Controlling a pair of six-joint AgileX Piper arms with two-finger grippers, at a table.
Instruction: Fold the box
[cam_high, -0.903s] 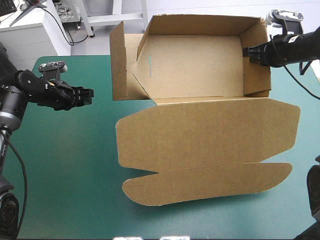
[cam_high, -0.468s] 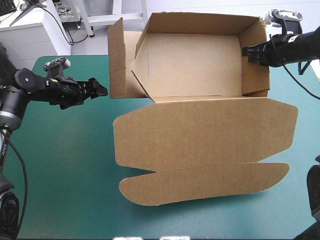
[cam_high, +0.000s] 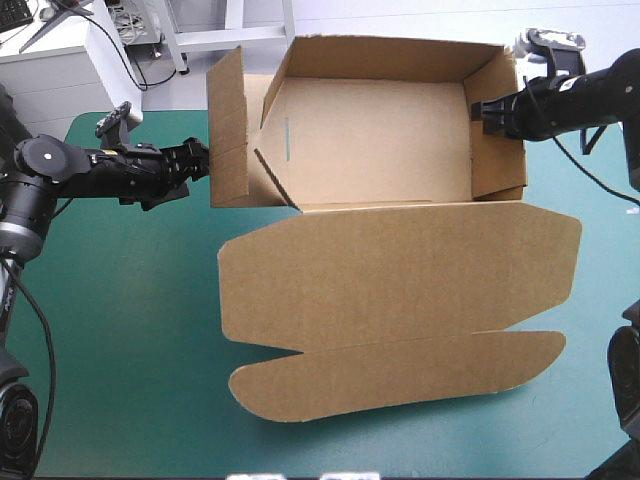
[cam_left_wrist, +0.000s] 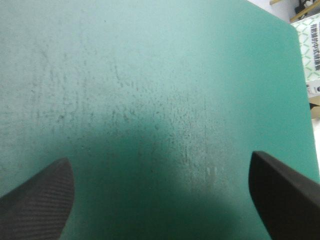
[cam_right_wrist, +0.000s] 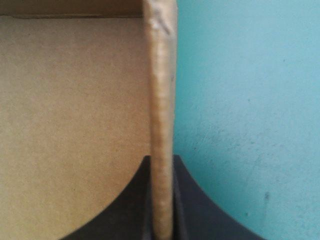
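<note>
The brown box (cam_high: 380, 135) is held up over the far side of the table as an open tray, walls raised. Its lid (cam_high: 400, 270) stretches out toward the near edge, ending in a rounded tuck flap (cam_high: 400, 375). On the left, an outer flap (cam_high: 228, 130) stands upright. My right gripper (cam_high: 487, 112) is shut on the top edge of the right wall (cam_right_wrist: 162, 100), which runs up between its fingers (cam_right_wrist: 162, 162). At the outer face of the left flap my left gripper (cam_high: 200, 158) is open and holds nothing. Its wrist view shows only the teal-green cover between the fingers (cam_left_wrist: 159, 160).
Bare teal-green cover (cam_high: 120, 320) lies left of the box and along the near edge. The box's far wall reaches the table's far edge. The table's rounded corner (cam_left_wrist: 280, 25) shows ahead of the left gripper.
My left gripper has moved right, up to the box's left flap. The whole box has shifted a little to the left with the right gripper on its wall.
</note>
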